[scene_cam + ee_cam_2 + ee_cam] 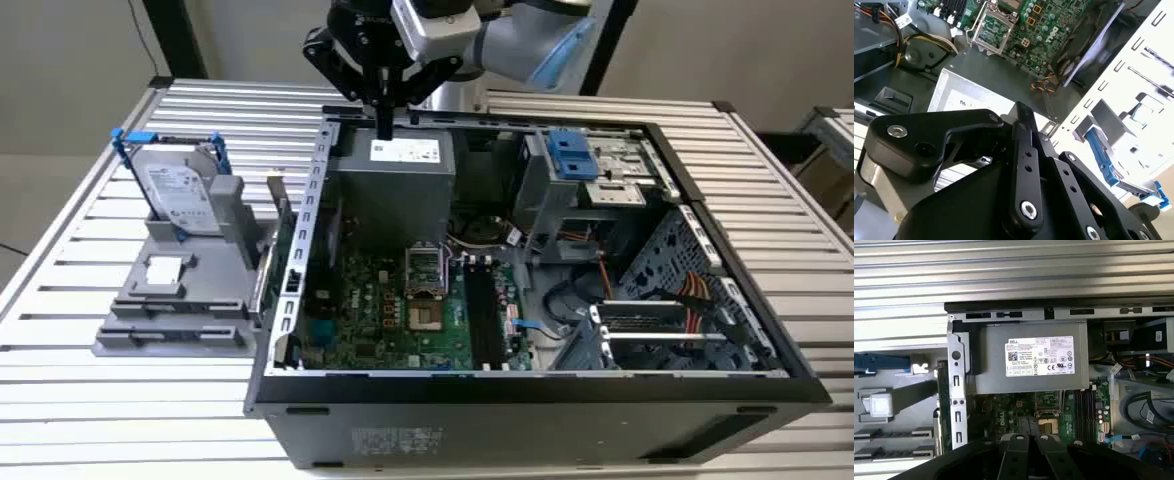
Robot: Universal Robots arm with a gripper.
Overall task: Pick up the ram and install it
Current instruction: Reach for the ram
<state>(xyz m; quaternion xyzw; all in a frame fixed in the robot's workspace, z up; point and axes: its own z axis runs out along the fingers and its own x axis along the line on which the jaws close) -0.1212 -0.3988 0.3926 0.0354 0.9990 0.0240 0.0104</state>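
1. Ram (280,215): thin, narrow dark-green stick, seen edge-on. It stands on edge in the gray holder (174,320), just outside the case wall, at the exterior view's left.
2. Holder also carries a silver hard drive (180,190) w/ blue handles, upright, further left.
3. Open PC case (534,420): green motherboard (387,310) on its floor, gray power supply (394,180) w/ white label at far side, blue-latched drive cage (574,160) at far right.
4. Gripper (384,128): fingers together, nothing between them, pointing down over the power supply's far edge, apart from the ram.
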